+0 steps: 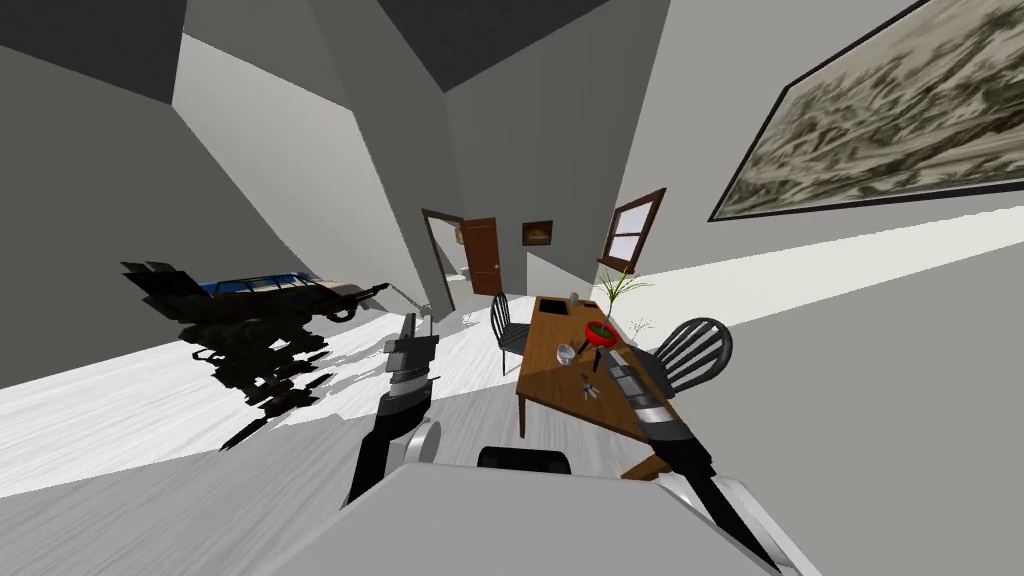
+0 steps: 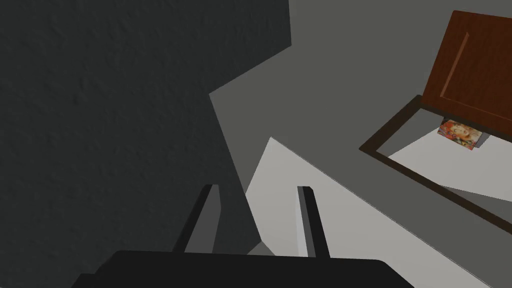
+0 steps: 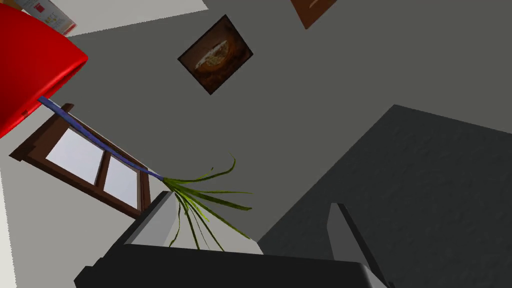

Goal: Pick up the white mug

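On the wooden table (image 1: 545, 375), ahead and to the right, a small pale round vessel is seen near the middle of the top. It is taken to be the white mug (image 1: 565, 352), though no handle can be made out. It stands just beside a red plant pot, and a dark chair (image 1: 700, 345) is drawn up at the table's right side.

The right arm is stretched out over the table. The right gripper (image 3: 252, 200) is held with its fingers apart and nothing between them. In its wrist view the red plant pot is close at one side, and thin green leaves (image 3: 210, 197) are seen by one finger. The left gripper (image 2: 257, 187) is raised well away from the table, its fingers likewise parted and empty.

The step in hand is judged to be the reach: the mug is not yet grasped. For the next move, the right gripper would need to be tipped down and steered off the pot toward the mug. The fingers should be set either side of its wall before they are closed.
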Robot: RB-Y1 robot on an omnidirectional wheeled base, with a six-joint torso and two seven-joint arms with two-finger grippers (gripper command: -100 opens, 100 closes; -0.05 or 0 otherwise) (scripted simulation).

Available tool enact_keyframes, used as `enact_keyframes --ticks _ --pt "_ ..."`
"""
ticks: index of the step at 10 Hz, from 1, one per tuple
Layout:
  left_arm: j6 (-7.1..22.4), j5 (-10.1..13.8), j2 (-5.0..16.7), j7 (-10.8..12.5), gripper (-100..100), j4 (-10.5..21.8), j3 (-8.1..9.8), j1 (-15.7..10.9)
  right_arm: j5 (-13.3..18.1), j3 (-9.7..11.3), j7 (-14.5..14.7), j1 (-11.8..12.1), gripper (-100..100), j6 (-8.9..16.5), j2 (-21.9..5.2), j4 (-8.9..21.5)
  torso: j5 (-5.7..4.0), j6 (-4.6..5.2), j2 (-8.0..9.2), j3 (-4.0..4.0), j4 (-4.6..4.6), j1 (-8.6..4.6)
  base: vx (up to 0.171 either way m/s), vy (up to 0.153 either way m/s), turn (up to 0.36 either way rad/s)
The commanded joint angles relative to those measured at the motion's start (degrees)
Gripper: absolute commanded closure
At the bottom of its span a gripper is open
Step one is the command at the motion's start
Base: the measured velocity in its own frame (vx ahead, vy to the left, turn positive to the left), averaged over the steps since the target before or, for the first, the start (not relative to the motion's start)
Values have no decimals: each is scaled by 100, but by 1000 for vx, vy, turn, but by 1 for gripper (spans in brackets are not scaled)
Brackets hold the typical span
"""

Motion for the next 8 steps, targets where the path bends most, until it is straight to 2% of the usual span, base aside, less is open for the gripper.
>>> enact_keyframes --ticks 1,2,3,4,5,6,7,8 --pt "0 0 0 0 0 0 0 0 286 -138 286 -41 -100 20 -154 286 0 0 0 0 0 0 -6 45 423" --pt "0 0 0 0 0 0 0 -1 336 -138 334 -41 -100 20 -154 364 1 -3 0 0 0 2 -4 23 146" --pt "0 0 0 0 0 0 1 1 562 -225 550 -60 -100 44 -241 575 0 3 0 0 0 -3 -1 28 208" --pt "0 0 0 0 0 0 0 0 564 -225 550 -60 -100 44 -241 594 0 0 0 0 0 -3 -2 22 113" --pt "0 0 0 0 0 0 1 1 794 -315 769 -80 -100 69 -323 787 0 3 1 0 0 -4 -9 33 271" --pt "0 0 0 0 0 0 0 0 794 -315 769 -80 -100 69 -323 826 0 -1 2 1 1 -1 -2 21 130" --pt "0 0 0 0 0 0 1 1 1024 -406 989 -101 -100 96 -402 1018 0 4 1 1 0 -5 0 28 216" --pt "0 0 0 0 0 0 0 0 1024 -406 989 -101 -100 96 -402 1060 0 0 0 0 0 -3 1 18 117"
